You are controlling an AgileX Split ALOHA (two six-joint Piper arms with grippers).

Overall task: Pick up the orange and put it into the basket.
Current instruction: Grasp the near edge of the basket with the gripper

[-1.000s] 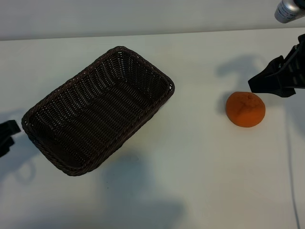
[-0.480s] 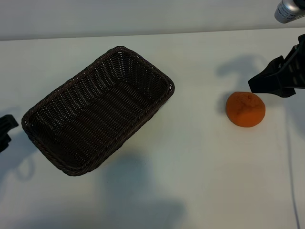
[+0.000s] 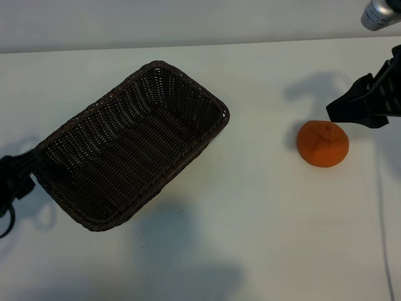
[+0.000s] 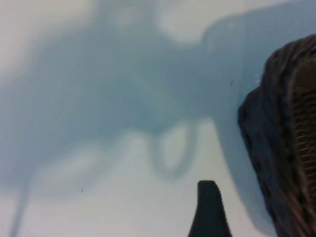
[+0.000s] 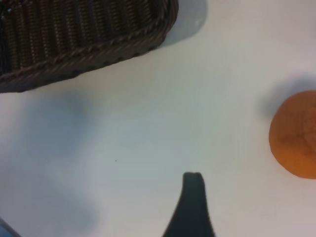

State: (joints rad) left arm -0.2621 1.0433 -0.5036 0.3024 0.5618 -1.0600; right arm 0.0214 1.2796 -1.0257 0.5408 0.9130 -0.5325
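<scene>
The orange (image 3: 322,143) lies on the white table at the right, well apart from the dark brown woven basket (image 3: 220,108), which sits slantwise at centre left with nothing in it. My right gripper (image 3: 358,105) hangs just behind and to the right of the orange, open and holding nothing. In its wrist view one dark finger (image 5: 192,200) shows, with the orange (image 5: 296,133) off to one side and the basket wall (image 5: 74,47) beyond. My left gripper (image 3: 15,179) is open at the table's left edge, right beside the basket's left corner (image 4: 291,123); one finger (image 4: 209,210) shows.
White tabletop (image 3: 250,226) spreads between the basket and the orange and along the front. A thin shadow (image 3: 381,213) runs down the right edge. A grey metal part (image 3: 379,12) of the rig sits at the top right corner.
My left gripper has come in from the left edge toward the basket's left corner. The right gripper, the orange and the basket have not moved.
</scene>
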